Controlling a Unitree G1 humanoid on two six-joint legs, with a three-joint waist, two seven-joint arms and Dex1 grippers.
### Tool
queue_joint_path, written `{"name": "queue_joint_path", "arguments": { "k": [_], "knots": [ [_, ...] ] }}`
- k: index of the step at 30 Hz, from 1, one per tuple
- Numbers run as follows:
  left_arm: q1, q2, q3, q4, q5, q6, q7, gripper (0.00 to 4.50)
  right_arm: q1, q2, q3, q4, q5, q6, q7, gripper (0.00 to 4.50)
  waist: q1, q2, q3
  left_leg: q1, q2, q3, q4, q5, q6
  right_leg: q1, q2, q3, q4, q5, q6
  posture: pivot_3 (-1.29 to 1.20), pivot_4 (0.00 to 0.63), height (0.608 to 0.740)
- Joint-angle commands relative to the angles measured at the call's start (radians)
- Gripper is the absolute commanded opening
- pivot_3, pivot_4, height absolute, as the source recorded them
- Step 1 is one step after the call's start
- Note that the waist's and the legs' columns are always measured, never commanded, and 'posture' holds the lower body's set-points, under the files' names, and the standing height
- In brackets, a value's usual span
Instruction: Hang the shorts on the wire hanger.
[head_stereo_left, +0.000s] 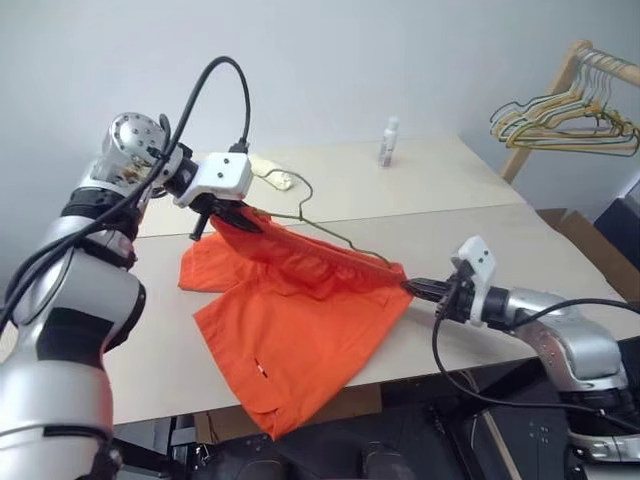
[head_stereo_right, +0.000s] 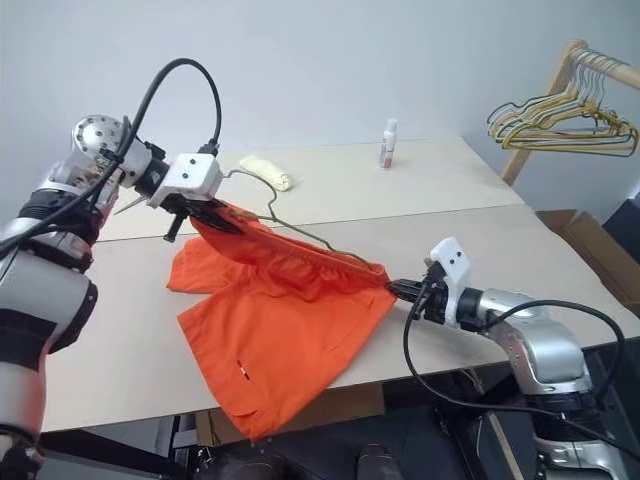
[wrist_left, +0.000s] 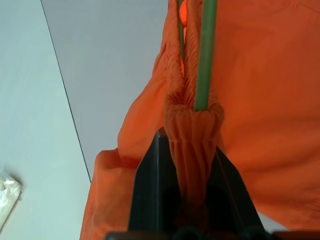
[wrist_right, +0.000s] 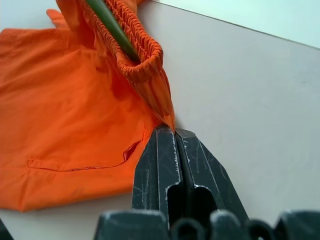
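The bright orange fabric shorts (head_stereo_left: 300, 320) stretch waistband-long between both end effectors, high at the left end effector (head_stereo_left: 222, 214), low at the right end effector (head_stereo_left: 412, 287), each pinching a waistband end; the thin green wire hanger (head_stereo_left: 335, 236) runs inside; legs drape over the pale counter (head_stereo_left: 520, 250) edge.

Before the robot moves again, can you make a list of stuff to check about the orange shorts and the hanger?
1. Left gripper shut on the shorts waistband: ok.
2. Right gripper shut on the other end of the waistband: ok.
3. Hanger wire runs inside the waistband at both ends: ok.
4. Waistband stretched between the two grippers: ok.
5. Shorts legs lifted off the table: not ok, they lie on it and one hangs over the front edge.
6. Hanger hook free to grab: cannot tell.
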Motion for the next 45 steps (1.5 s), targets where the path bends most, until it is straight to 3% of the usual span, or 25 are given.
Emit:
{"name": "queue_joint_path", "arguments": {
  "k": [1,12,20,34,37,41,45],
  "knots": [
    [-0.022,0.026,0.038,0.021,0.065,-0.039,-0.004,0.0,0.008,-0.078,-0.027,-0.044,-0.054,-0.048,0.015,0.03,0.0,0.0,0.0,0.0,0.0,0.0,0.0,0.0,0.0,0.0,0.0,0.0,0.0,0.0,0.0,-0.05,0.0,0.74],
    [-0.03,-0.032,0.152,0.019,0.215,-0.071,0.048,0.0,-0.229,-0.278,0.072,-0.14,-0.122,-0.045,0.124,0.03,-0.001,0.0,0.0,0.0,0.001,0.002,0.001,-0.002,0.003,0.0,0.001,0.001,-0.002,0.0,0.0,-0.06,0.0,0.74],
    [-0.029,-0.078,0.232,-0.001,0.294,-0.056,0.154,0.0,-0.475,-0.248,0.188,-0.15,-0.191,-0.017,0.136,0.03,-0.002,0.0,0.0,-0.001,0.001,0.002,0.003,-0.002,0.003,-0.001,0.0,0.001,-0.001,0.0,0.001,-0.05,0.0,0.74],
    [0.018,-0.101,0.34,-0.059,0.288,-0.049,0.102,0.0,-0.5,-0.137,0.286,-0.091,-0.367,-0.175,0.103,0.03,-0.002,0.0,0.0,-0.002,0.0,0.002,0.003,-0.002,0.003,-0.001,-0.001,0.001,0.0,0.0,0.001,-0.04,0.0,0.74],
    [0.024,-0.102,0.353,-0.06,0.288,-0.046,0.104,0.0,-0.479,-0.136,0.294,-0.076,-0.405,-0.226,0.106,0.67,-0.001,0.0,0.0,-0.002,0.0,0.002,0.003,-0.002,0.003,-0.002,-0.001,0.001,0.001,0.0,0.001,-0.04,0.0,0.74],
    [0.026,-0.108,0.372,-0.058,0.28,-0.04,0.107,0.0,-0.454,-0.124,0.292,-0.05,-0.417,-0.255,0.117,2.0,-0.001,0.0,0.0,-0.002,0.0,0.002,0.004,-0.002,0.003,-0.001,-0.001,0.001,0.0,0.0,0.001,-0.04,0.0,0.74],
    [0.027,-0.108,0.364,-0.052,0.312,-0.061,0.126,0.0,-0.435,-0.099,0.27,-0.028,-0.386,-0.259,0.138,2.0,-0.002,0.0,0.0,-0.002,0.0,0.002,0.003,-0.002,0.003,-0.001,-0.001,0.001,0.0,0.0,0.001,-0.04,0.0,0.74]
  ]
}}
